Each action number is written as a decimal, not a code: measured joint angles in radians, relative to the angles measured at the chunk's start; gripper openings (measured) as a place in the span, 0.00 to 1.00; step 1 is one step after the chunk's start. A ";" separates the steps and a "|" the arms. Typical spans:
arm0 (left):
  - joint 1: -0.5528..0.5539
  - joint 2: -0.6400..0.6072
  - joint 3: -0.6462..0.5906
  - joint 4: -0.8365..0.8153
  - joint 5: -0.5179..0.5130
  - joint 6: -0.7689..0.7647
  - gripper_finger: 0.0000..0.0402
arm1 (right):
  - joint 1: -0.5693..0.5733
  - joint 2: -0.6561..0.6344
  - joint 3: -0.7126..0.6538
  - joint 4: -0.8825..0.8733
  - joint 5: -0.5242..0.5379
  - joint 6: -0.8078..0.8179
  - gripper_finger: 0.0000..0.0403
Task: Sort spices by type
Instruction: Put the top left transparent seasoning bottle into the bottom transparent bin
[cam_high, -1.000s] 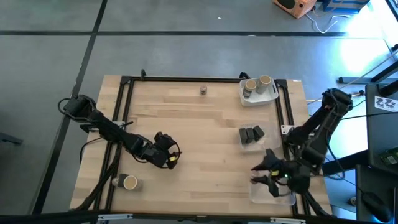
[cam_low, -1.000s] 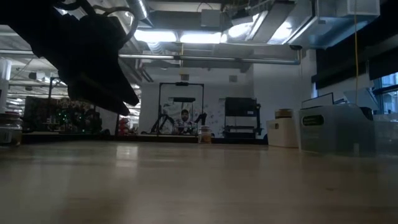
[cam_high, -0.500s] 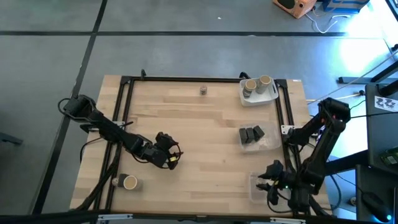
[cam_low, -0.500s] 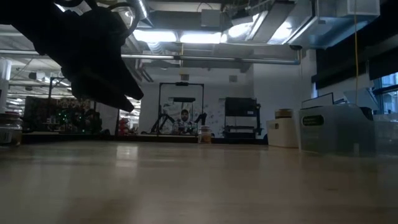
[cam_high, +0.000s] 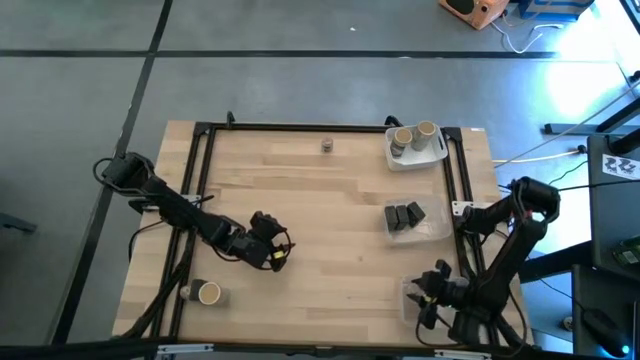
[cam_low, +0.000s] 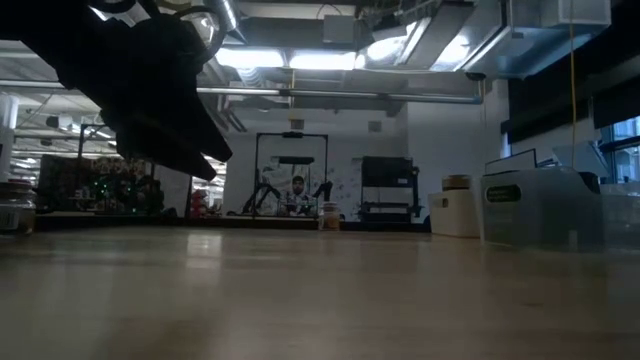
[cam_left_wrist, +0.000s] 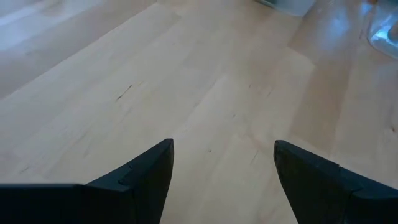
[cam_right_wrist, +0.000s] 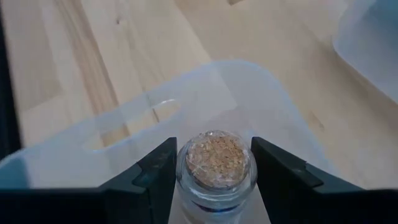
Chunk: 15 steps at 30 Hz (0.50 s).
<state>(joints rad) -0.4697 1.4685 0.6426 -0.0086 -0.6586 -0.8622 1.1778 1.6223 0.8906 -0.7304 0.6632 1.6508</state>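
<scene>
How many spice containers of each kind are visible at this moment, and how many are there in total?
Tan-topped jars: 3
Dark grey blocks: 3
Small round greyish jars: 2, one of them held in the right gripper
Total: 8

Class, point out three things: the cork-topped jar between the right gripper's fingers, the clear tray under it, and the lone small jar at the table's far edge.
cork-topped jar (cam_right_wrist: 217, 155): right wrist view, on its cork top.
clear tray (cam_right_wrist: 205, 93): right wrist view, on its bare floor.
small jar (cam_high: 327, 146): high view, on its top.
</scene>
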 joint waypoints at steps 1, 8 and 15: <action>0.002 0.000 0.000 0.000 0.000 0.002 0.65 | 0.000 0.010 0.000 0.001 0.001 0.001 0.48; 0.008 0.000 0.000 0.000 0.000 0.002 0.65 | 0.000 0.043 0.002 0.007 0.042 0.002 0.49; 0.007 0.000 0.000 -0.001 0.000 0.002 0.65 | 0.000 0.029 0.002 0.017 0.008 -0.003 0.60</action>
<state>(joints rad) -0.4622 1.4685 0.6426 -0.0093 -0.6586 -0.8597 1.1774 1.6518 0.8925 -0.7136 0.6714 1.6478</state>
